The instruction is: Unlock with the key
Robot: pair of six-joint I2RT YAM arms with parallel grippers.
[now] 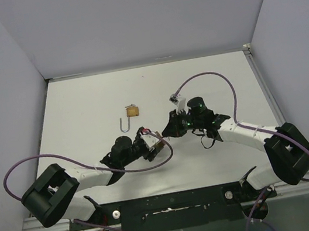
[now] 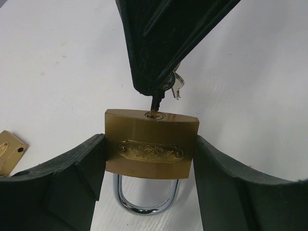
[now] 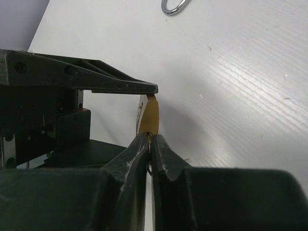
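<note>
Both arms meet about mid-table, a bit fwd of centre. L gripper (image 1: 152,141) is clamped on the padlock (image 2: 151,147), one finger (image 2: 91,159) flat against each side of the brass body, keyhole face tilted up toward the wrist cam and the steel shackle (image 2: 144,199) hanging below, apparently seated in the body. R gripper (image 3: 149,142) comes in from the opposite side, fingers pinched tight on the key (image 2: 156,102); the blade's tip sits in the keyhole, w/ a short length of shank showing betw. the black fingertips and the brass. Spare keys (image 2: 176,85) hang just beside the R fingertip. From the R wrist cam you only get the lock's narrow brass edge, w/ one L finger running along its far side, touching or nearly so. Behind-left of the pair lies a second brass lock (image 1: 132,111), open, w/ its U-shaped shackle (image 1: 124,124) swung out to the side. It's near the L gripper but apart from it. Room-wise: broad bare stretch of white table (image 1: 213,76) toward the back edge and R side rail, also on the L toward the wall. The grippers themselves are tight nose-to-nose. Purple cable (image 1: 220,81) arcs high over the R arm, another loops off the L arm near the table's L edge.
</note>
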